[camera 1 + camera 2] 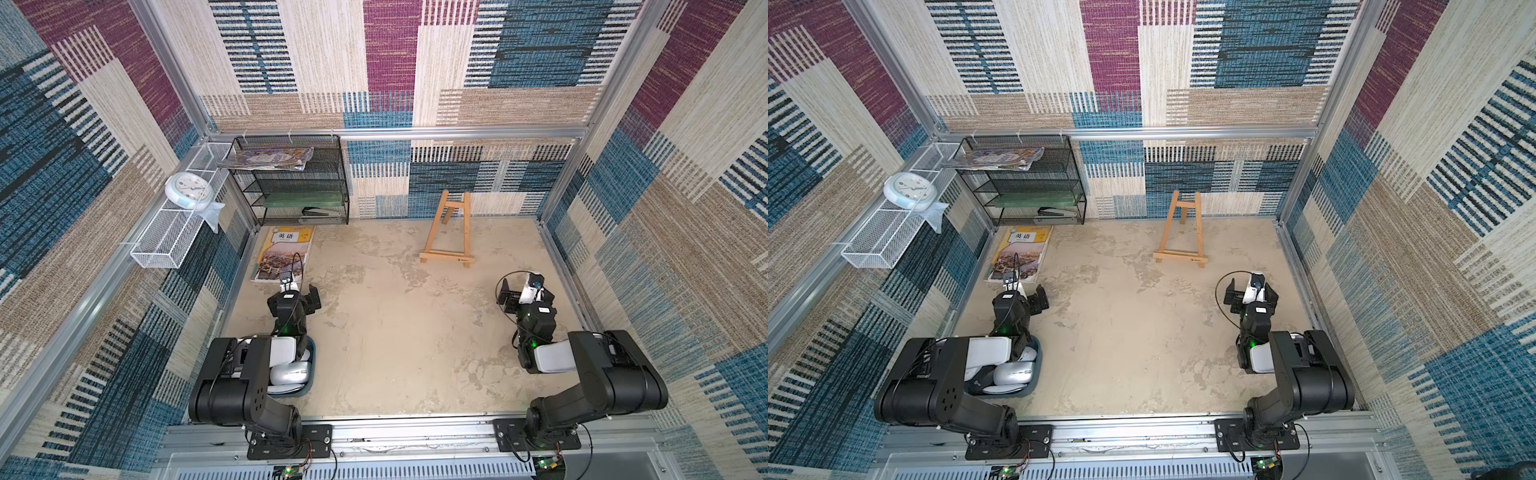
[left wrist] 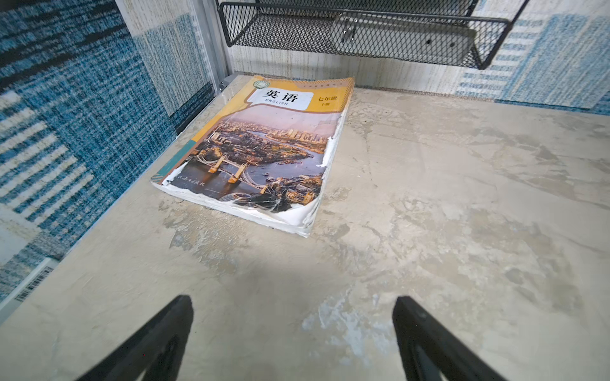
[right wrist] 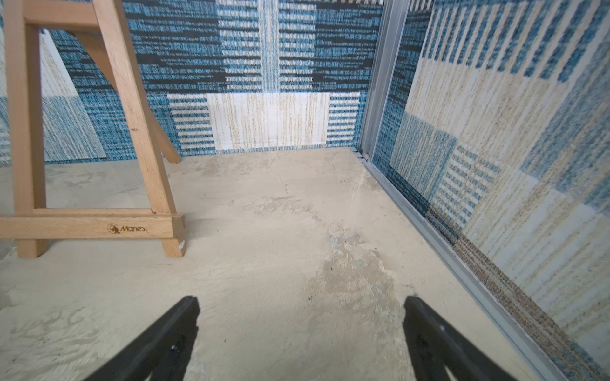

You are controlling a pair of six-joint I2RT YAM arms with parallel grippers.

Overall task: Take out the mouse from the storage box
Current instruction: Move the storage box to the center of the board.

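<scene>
Mouse [image 1: 297, 371], silver, is lying among several others inside the storage box [image 1: 312, 365] at the near left, partly hidden beneath the left arm [image 1: 282, 347]. Left gripper [image 2: 292, 303] is hovering with jaws spread wide over the table [image 2: 429, 231], facing the textbook [image 2: 257, 155] and away from the box; folding back is likely risking a knock on the rim or a pinch of two crowded shells. Right gripper [image 3: 302, 303], equally wide and empty, is idling near the easel [image 3: 99, 227], well apart.
</scene>
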